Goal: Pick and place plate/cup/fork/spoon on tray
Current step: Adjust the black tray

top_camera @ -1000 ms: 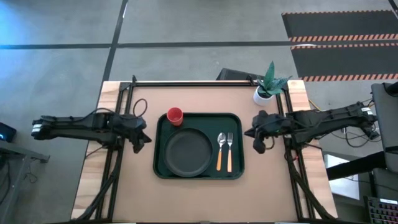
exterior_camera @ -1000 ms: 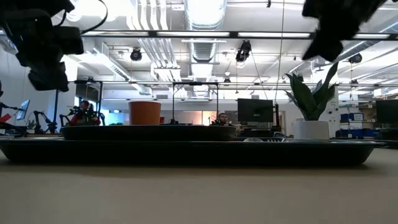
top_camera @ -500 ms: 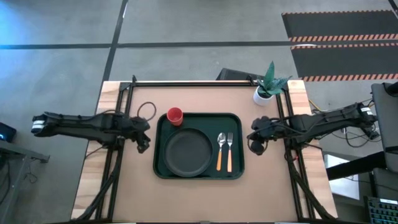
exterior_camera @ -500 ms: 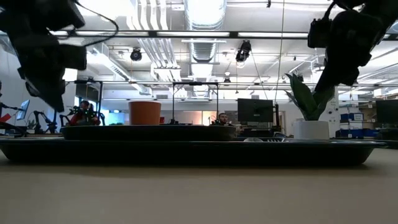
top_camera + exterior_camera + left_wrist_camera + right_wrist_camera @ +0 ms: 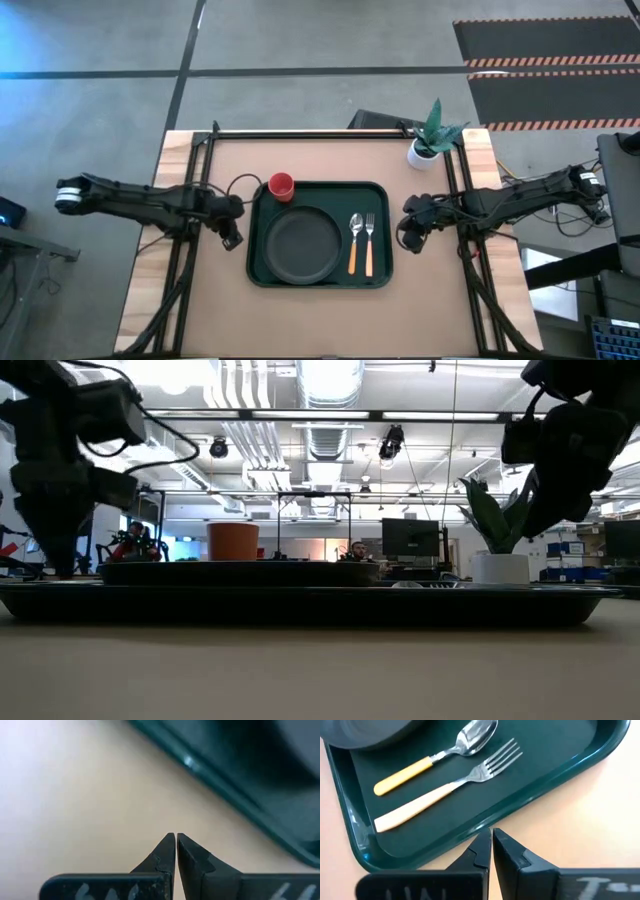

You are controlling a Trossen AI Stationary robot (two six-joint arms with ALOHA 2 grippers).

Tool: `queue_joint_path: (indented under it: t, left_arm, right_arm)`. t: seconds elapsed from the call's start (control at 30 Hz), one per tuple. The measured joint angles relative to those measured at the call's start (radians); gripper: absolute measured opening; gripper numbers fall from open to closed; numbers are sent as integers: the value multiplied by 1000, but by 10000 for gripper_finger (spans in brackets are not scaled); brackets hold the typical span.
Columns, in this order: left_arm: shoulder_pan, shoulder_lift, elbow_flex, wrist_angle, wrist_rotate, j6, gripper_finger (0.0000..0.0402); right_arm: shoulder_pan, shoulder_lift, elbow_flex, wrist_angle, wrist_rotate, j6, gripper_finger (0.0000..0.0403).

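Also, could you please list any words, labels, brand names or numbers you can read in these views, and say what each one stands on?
No text can be read in full.
Left gripper, shut beside the tray: pale marks on its body, cut off by the picture's edge, unreadable.
Right gripper, shut beside the tray: pale marks on its body, cut off, unreadable.
Plate, cup, fork, spoon: no lettering visible.

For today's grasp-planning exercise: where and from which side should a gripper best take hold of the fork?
Probably the fork's orange handle, from straight above: it lies flat on the tray, parallel to the spoon, so the fingers should straddle the handle across its width.
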Motion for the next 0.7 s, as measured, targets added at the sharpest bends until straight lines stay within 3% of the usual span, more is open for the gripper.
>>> queue_joint_path:
  t: [0.2,0.47,0.7]
  left_arm:
    - [0,-11,-49,17,31,-30,0]
    - [0,6,-153,315,27,-31,0]
    - [0,32,-195,401,42,-52,0]
  right_arm:
    - [0,-1,-6,34,-14,-6,9]
    - [0,-1,-6,122,-14,-43,9]
    - [0,-1,-6,170,-14,-67,9]
